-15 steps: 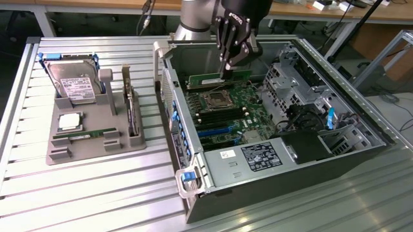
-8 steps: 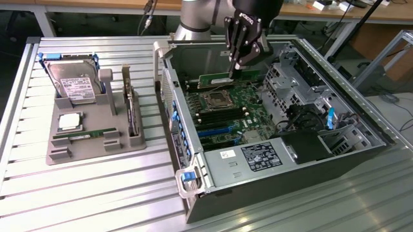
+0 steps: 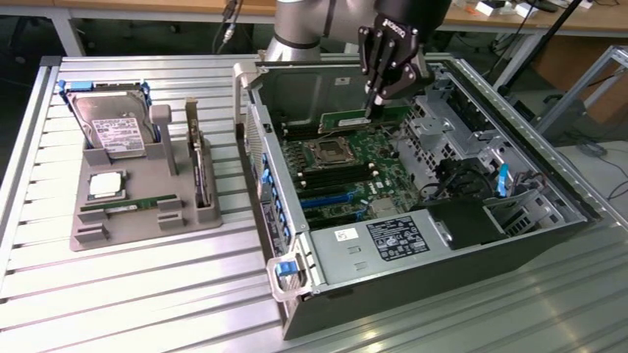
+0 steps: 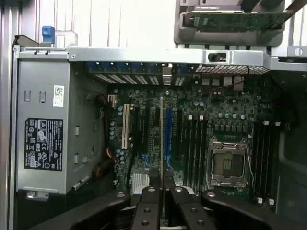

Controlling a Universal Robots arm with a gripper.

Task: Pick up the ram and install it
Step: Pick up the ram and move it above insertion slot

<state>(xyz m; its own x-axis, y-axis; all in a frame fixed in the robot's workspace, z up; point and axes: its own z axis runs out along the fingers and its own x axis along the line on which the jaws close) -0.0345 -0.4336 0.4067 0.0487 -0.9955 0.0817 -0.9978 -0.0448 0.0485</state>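
My gripper (image 3: 374, 110) hangs over the open computer case (image 3: 412, 243), shut on the ram (image 3: 345, 118). The ram is a narrow green stick, held level above the motherboard (image 3: 343, 184) near the case's far wall. In the wrist view the ram (image 4: 161, 139) shows edge-on as a thin line running out from between the black fingers (image 4: 148, 206) of my gripper (image 4: 163, 194). Dark memory slots (image 4: 194, 148) lie beside the empty processor socket (image 4: 229, 163), with more slots (image 4: 266, 158) on its other side. A twin ram stick (image 3: 128, 205) lies in the grey holder (image 3: 118, 235).
On the exterior view's left, the grey holder also carries a hard drive (image 3: 110, 129), a square silver processor (image 3: 106, 184) and an upright expansion card (image 3: 201, 173). The power supply box (image 4: 45, 139) fills one end of the case. Case walls surround the motherboard.
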